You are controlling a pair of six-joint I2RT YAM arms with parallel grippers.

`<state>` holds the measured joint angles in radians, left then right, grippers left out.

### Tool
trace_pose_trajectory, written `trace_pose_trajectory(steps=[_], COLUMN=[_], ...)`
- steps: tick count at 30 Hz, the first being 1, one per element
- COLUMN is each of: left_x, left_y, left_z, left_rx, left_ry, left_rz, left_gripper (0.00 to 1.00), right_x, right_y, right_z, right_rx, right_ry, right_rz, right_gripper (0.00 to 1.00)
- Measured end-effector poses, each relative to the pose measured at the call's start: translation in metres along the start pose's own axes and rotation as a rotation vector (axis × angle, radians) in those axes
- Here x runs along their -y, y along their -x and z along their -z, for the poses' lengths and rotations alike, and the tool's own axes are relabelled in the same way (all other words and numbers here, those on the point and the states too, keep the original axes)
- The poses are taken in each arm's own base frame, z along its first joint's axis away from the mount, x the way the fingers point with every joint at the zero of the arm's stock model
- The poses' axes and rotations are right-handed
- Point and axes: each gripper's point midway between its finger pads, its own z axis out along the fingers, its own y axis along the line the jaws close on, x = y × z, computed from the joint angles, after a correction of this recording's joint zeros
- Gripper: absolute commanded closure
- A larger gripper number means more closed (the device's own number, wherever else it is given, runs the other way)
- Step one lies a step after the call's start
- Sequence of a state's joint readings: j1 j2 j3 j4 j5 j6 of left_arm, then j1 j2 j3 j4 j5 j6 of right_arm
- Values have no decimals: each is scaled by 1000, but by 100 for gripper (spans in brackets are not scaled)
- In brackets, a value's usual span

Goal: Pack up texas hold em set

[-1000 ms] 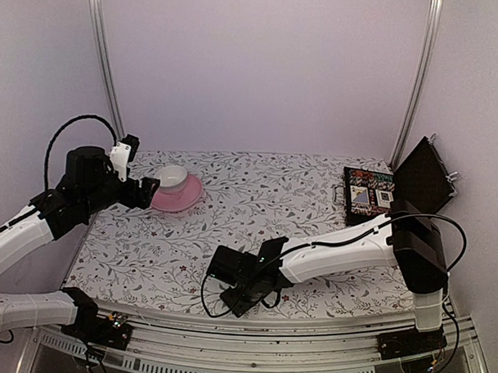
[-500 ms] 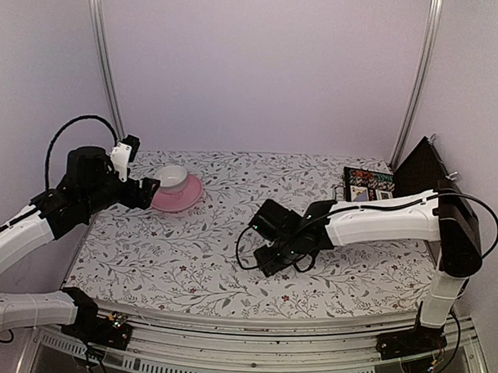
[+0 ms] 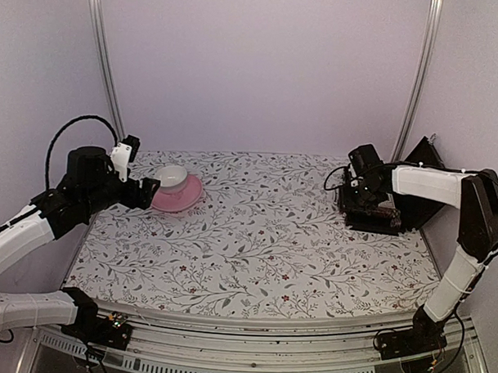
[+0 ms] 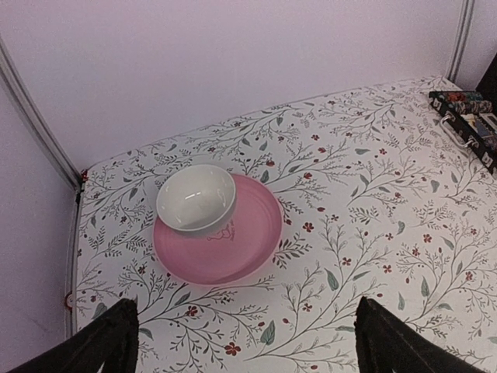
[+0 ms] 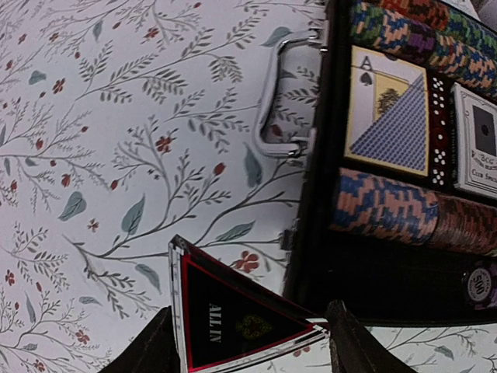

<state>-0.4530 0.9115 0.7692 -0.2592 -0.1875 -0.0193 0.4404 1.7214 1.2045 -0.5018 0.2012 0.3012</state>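
Right arm reaches to the far right corner of the floral-print tabletop [image 3: 255,244]. We note the right gripper [image 5: 248,342] clenched on a black triangular marker [image 5: 233,322] with a red border and the words ALL IN, one finger pressing each side. The triangular marker hangs over the tabletop just beside the flat black rectangular case [image 3: 377,217]. In the wrist view one of its corners overlaps the case's rim.

The case lies open. Its lid [image 3: 419,151] stands up toward the right wall, and its curved metal handle [image 5: 279,93] sits on the side facing the open tabletop.

Inside we see striped chip rolls:
- an orange-and-blue roll [image 5: 384,206] running into a brown one in the row nearer the marker
- a multicoloured roll [image 5: 419,35] in the far row

Between the rows sits a boxed card deck [image 5: 387,109] showing an ace of spades. Next to it is a second, pale box [image 5: 480,140], cut off by the frame edge. A single chip [image 5: 481,284] lies in the dark compartment closest to the marker.

Left arm is on the far left. The left gripper [image 4: 247,318] is released, jaws spread wide. It hovers above the tabletop near a round pink saucer [image 4: 248,241]. A white cup [image 4: 196,200] sits on the saucer, off centre toward its far left rim. Saucer and case are well apart, at opposite ends of the tabletop.
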Motion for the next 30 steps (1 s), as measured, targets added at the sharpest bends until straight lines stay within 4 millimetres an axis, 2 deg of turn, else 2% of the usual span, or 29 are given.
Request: trace_pose_trajectory(steps=[5,9,11,20,30], left_x=[0,0,0,1,3], left_y=[-1,-2,-2,-2,-4], left_z=[-1,-2,-2,-2,-4], left_rx=[-6,-7,-7,-7,-16], left_ry=[1,2,2,-10,-19], left_rz=[-1,0,0,1,7], left_gripper=[3,3,3,3,3], right_x=[58,87,96,101,99], right_y=[24,43,45,54,75], right_z=[-9,-22,-32,-67,-86], right_rx=[13,26,17,-19,-5], right_ry=[-29,-34,-34,-20,-11], right_rz=[-112,-186,-208,-222,-193], right_gripper=[46,46,46,46,45])
